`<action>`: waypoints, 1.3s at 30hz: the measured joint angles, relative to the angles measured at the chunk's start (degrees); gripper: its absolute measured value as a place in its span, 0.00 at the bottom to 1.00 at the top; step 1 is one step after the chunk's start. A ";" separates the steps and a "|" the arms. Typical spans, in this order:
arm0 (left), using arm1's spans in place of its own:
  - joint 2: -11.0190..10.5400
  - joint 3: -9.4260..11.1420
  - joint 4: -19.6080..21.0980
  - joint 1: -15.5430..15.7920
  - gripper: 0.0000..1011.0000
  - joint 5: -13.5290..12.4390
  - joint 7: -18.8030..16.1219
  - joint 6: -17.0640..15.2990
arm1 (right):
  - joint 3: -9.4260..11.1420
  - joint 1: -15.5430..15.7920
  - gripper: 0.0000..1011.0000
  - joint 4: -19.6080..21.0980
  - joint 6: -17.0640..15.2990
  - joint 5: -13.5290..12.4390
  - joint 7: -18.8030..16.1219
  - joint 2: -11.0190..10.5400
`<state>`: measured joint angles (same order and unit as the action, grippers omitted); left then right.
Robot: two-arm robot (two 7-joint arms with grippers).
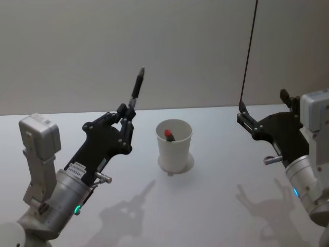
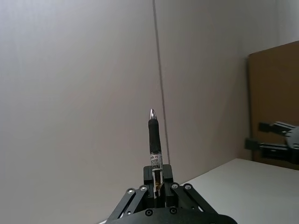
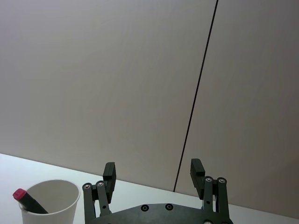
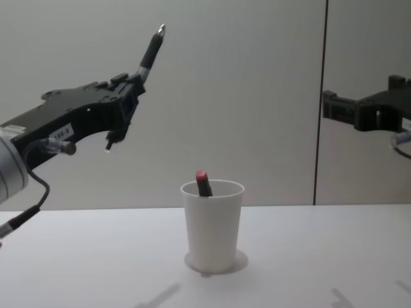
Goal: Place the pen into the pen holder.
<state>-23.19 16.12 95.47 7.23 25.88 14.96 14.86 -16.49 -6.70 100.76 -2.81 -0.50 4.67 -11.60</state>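
One pen (image 1: pixel 136 87) pinched in the left hand (image 1: pixel 129 109), raised left of the pen holder (image 1: pixel 175 150); right hand (image 1: pixel 262 101) spread

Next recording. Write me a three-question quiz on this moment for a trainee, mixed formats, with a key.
1. True or false: the left end effector grips the black pen with its tip pointing upward.
2. Multiple choice: what already sits in the pen holder? A) nothing; B) a red-capped pen; C) scissors.
3. Fill in: the fingers of the right end effector are ___ (open or shut).
Key: 1 true; 2 B; 3 open.
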 joint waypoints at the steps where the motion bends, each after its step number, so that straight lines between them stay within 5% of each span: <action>1: 0.00 0.00 0.00 0.00 0.12 0.00 0.00 0.00 | 0.00 0.00 0.99 0.00 0.00 0.00 0.00 0.00; 22: -1.04 -0.03 -6.68 2.92 0.12 0.53 24.75 10.40 | 0.00 0.00 0.99 0.00 0.00 0.00 0.00 0.00; 39: -0.93 0.29 -9.59 4.64 0.12 -1.27 32.45 14.15 | 0.00 0.00 0.99 0.00 0.00 0.00 0.00 0.00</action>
<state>-24.11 16.41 85.89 11.87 24.61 47.41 29.01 -16.49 -6.70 100.76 -2.81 -0.50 4.67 -11.60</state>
